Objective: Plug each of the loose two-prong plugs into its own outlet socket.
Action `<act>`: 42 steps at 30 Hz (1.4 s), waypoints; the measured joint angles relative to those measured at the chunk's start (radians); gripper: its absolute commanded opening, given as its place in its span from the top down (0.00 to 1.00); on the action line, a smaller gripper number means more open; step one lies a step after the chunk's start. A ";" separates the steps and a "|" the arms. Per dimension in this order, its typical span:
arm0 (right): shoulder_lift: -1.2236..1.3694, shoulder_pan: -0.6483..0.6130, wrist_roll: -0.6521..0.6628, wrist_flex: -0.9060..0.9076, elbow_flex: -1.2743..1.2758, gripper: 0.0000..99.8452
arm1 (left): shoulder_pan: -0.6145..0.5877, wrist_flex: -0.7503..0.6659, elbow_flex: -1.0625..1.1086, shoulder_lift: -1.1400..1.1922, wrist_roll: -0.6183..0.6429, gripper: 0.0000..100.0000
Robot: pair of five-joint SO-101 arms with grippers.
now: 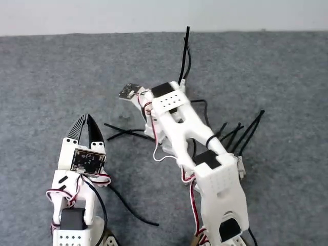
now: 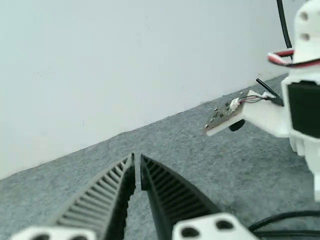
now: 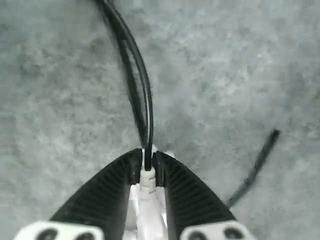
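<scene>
The white plug [image 3: 146, 182] is pinched between the fingers of the right hand [image 3: 145, 159], which is closed narrowly on it. Its black cord [image 3: 141, 90] runs out past the fingertips above the grey bench [image 3: 240, 60]. The left hand [image 2: 137, 165] is well apart from the plug, its fingers drawn together on nothing.

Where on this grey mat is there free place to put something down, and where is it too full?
Free: the far left of the mat, between the wall and the left gripper, and its far right corner. Crowded: the middle, where black cables fan out around the right gripper, shut on a white plug.
</scene>
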 measured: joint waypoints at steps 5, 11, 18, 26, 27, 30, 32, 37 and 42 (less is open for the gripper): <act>0.061 -0.026 -0.003 0.158 -0.141 0.89 | 0.000 -0.002 0.000 0.000 -0.002 0.70; 0.077 -0.028 -0.003 0.273 -0.439 0.80 | 0.000 -0.035 -0.005 0.000 -0.069 0.70; -0.114 -0.017 -0.003 0.275 -0.473 0.79 | 0.000 0.218 -0.288 0.000 -0.083 0.70; -0.520 -0.017 -0.101 0.276 -0.304 0.79 | 0.000 0.560 -0.545 0.000 -0.124 0.70; -0.577 -0.017 -0.117 0.276 -0.262 0.79 | 0.000 0.589 -0.551 0.000 -0.124 0.70; -0.761 -0.020 -0.155 0.276 -0.106 0.79 | 0.000 0.669 -0.559 0.000 -0.127 0.70; -0.888 -0.015 -0.172 0.276 0.015 0.79 | 0.000 0.715 -0.560 0.000 -0.127 0.70; -1.214 -0.012 -0.184 0.270 0.354 0.79 | 0.000 0.787 -0.560 0.000 -0.127 0.70; -1.554 0.031 -0.186 0.173 0.733 0.79 | 0.000 0.807 -0.560 0.000 -0.127 0.70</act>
